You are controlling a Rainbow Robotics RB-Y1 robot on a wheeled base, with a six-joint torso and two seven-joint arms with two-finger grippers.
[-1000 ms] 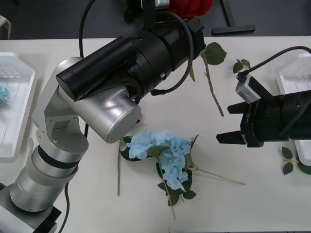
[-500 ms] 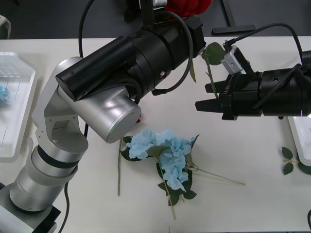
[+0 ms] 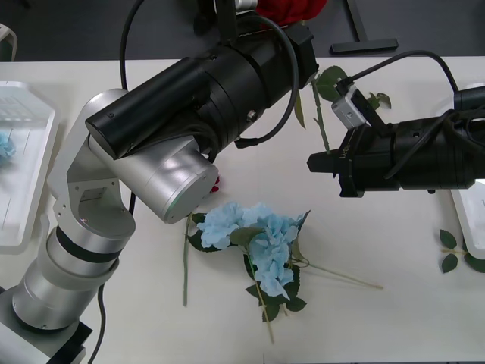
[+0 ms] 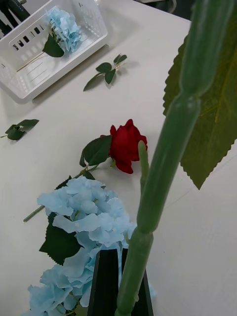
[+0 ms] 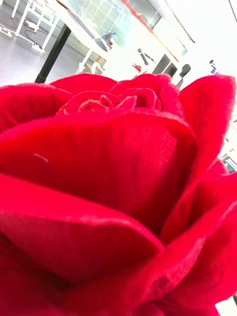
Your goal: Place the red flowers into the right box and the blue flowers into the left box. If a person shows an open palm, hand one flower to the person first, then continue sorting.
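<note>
Black two-finger right gripper [image 3: 312,162] clenched on thin green stem [image 4: 163,163] of dark red artificial rose [image 3: 292,9], head up at table's far edge beyond black-and-silver left arm [image 3: 189,98], whose own gripper is shut on the same rose. Probably a handover: best to clamp firmly low on the stem, wait for release, then swing to shallow white plastic right box [image 3: 466,220] without dragging across fluffy pale-blue hydrangeas [image 3: 258,231] lying mid-table. Small white lettering on right gripper.
</note>
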